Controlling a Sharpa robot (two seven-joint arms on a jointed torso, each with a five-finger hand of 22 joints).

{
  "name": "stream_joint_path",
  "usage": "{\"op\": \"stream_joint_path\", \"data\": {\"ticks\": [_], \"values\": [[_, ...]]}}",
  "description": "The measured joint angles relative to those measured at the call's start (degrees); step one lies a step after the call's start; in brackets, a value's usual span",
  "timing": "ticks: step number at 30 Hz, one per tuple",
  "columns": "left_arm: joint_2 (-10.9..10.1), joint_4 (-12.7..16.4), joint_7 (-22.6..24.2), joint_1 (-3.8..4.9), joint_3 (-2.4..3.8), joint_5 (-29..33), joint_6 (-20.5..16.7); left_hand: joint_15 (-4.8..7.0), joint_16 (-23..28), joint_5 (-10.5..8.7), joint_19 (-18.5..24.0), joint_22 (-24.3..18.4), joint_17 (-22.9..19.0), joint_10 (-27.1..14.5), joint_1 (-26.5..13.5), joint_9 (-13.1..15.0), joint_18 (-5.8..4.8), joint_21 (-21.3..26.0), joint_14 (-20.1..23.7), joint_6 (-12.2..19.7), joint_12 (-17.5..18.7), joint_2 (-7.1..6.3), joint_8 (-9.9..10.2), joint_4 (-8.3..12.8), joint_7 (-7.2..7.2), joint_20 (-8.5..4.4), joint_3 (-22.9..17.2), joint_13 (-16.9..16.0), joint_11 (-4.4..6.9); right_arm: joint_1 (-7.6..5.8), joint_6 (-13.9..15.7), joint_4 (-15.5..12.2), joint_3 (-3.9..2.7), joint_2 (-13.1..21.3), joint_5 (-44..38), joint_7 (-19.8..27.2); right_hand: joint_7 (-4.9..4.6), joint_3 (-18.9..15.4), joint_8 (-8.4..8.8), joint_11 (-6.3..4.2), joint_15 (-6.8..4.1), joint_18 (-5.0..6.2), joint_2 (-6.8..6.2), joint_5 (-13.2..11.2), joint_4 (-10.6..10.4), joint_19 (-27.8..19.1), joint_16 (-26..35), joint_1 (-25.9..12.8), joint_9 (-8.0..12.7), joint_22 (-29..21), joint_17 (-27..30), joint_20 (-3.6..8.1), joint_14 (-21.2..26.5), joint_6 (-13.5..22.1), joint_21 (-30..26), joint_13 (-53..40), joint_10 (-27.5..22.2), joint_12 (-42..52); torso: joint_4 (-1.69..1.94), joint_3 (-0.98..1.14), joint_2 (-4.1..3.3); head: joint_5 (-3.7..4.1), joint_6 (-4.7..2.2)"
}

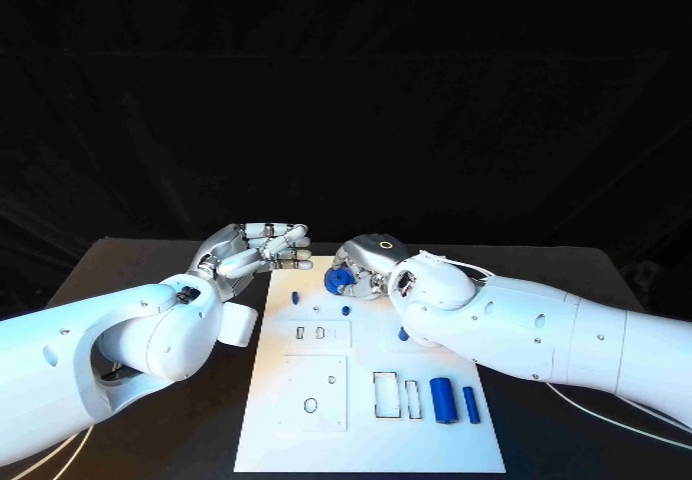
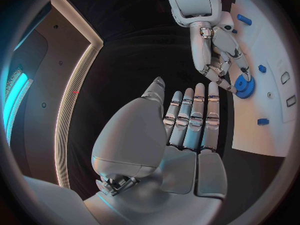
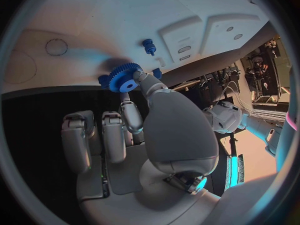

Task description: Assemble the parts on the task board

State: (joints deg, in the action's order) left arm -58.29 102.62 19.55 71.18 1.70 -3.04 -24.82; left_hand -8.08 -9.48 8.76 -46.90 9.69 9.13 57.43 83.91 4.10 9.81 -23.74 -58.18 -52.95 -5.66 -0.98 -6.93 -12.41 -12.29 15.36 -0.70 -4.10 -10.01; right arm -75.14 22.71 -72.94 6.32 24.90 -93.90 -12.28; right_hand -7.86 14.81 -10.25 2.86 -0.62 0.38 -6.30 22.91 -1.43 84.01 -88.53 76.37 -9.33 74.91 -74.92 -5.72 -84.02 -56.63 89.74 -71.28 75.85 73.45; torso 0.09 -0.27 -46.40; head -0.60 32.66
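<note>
Black table (image 1: 159, 260) carries the white task board (image 1: 361, 430). At the board's 12 o'clock edge, the right hand (image 1: 369, 262) pinches a blue gear (image 1: 340, 282). Left hand (image 1: 257, 250), at 10 o'clock, holds nothing, fingers partly curled together.

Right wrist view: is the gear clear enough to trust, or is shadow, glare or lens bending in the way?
Right wrist view: the blue gear is sharp, pinched by the right hand; a soft shadow lies beside it on the task board, whose edges bend. Head view: board evenly lit, no glare, black surroundings.
</note>
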Motion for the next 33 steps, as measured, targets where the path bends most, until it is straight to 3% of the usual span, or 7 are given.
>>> {"op": "stream_joint_path", "data": {"ticks": [9, 15, 19, 25, 33], "values": [[0.14, -0.05, 0.0, 0.03, 0.0, 0.0, 0.01, 0.0, 0.0, 0.0, 0.0, 0.0, 0.0, 0.0, 0.0, 0.0, 0.0, 0.0, 0.0, 0.0, 0.0, 0.0, 0.0, 0.0, 0.0, 0.0, 0.0, 0.0, 0.0, 0.16, 0.15, 0.97, 0.0, -0.74, -0.36, -0.25, -0.05, 1.11, 0.24, 0.05, 0.0, 0.0, -1.09, -2.19, -0.46, 0.0, 0.0, -1.09, 0.23, 0.0, 0.01, 0.0, 0.0, 0.06, 0.0, 0.53, -0.05, -0.66, -0.08, 0.04, 0.01, 0.01, -0.13], [0.27, -0.1, -0.03, 0.07, 0.0, 0.0, 0.03, 0.0, 0.0, 0.0, 0.0, 0.0, -0.01, 0.0, 0.0, 0.0, 0.0, 0.0, 0.0, 0.0, 0.0, 0.0, 0.0, 0.0, 0.0, 0.0, 0.0, 0.0, 0.0, 0.27, 0.15, 1.37, 0.01, -1.27, -0.43, -0.26, -1.22, 0.82, 2.78, 1.15, 0.24, 0.0, -2.16, -7.12, -1.36, 0.0, 0.0, -2.78, 1.04, 0.0, 0.01, 0.0, 0.0, 3.39, 0.0, 1.65, -1.15, -1.57, -0.08, 0.04, 0.01, 0.07, -0.14], [0.27, -0.14, -0.05, 0.09, 0.0, 0.0, 0.04, 0.0, 0.0, 0.0, 0.0, -0.01, -0.01, 0.0, 0.0, 0.0, 0.0, 0.0, 0.0, 0.0, 0.0, 0.0, 0.0, 0.0, 0.0, 0.0, 0.0, 0.0, 0.0, 0.29, 0.13, 1.5, 0.03, -1.38, -0.41, -0.22, -1.94, -1.04, 4.33, 1.75, 0.62, 0.0, -2.61, -8.87, -2.34, 0.0, 0.0, -3.84, 1.5, -0.01, 0.01, -0.43, 0.0, 5.04, 0.0, 2.15, -1.74, -1.89, -0.03, 0.03, 0.01, 0.07, -0.1], [0.27, -0.18, -0.08, 0.12, 0.0, 0.0, 0.06, 0.0, 0.0, 0.0, 0.0, -0.01, -0.02, 0.0, 0.0, 0.0, 0.0, 0.0, 0.0, 0.0, 0.0, 0.0, 0.0, 0.0, 0.0, 0.0, 0.0, 0.0, 0.0, 0.31, -0.03, 1.7, 0.04, -1.32, -0.25, -0.19, -1.95, -2.52, 4.74, 1.75, 1.04, 0.0, -2.0, -8.85, -3.59, 0.0, 0.0, -4.45, 1.52, -0.01, 0.01, -0.83, 0.0, 5.06, 0.0, 2.3, -1.75, -2.04, -0.03, 0.01, 0.02, -0.02, -0.08], [0.21, -0.19, -0.12, 0.14, 0.0, 0.0, 0.06, 0.0, 0.0, 0.0, 0.0, -0.01, -0.02, 0.0, 0.0, 0.0, 0.0, 0.0, 0.0, 0.0, 0.0, 0.0, 0.0, 0.0, 0.0, 0.0, 0.0, 0.0, 0.0, 0.32, -0.78, 1.58, 0.04, -0.64, 0.2, -0.26, -1.56, -4.5, 4.74, 1.75, 1.04, 0.0, -0.71, -6.58, -5.82, -0.01, 0.01, -6.81, 1.16, -0.01, 0.01, -0.83, 0.0, 3.61, 0.0, 1.47, -1.75, -1.48, -0.03, 0.0, 0.03, -0.06, -0.18]]}}
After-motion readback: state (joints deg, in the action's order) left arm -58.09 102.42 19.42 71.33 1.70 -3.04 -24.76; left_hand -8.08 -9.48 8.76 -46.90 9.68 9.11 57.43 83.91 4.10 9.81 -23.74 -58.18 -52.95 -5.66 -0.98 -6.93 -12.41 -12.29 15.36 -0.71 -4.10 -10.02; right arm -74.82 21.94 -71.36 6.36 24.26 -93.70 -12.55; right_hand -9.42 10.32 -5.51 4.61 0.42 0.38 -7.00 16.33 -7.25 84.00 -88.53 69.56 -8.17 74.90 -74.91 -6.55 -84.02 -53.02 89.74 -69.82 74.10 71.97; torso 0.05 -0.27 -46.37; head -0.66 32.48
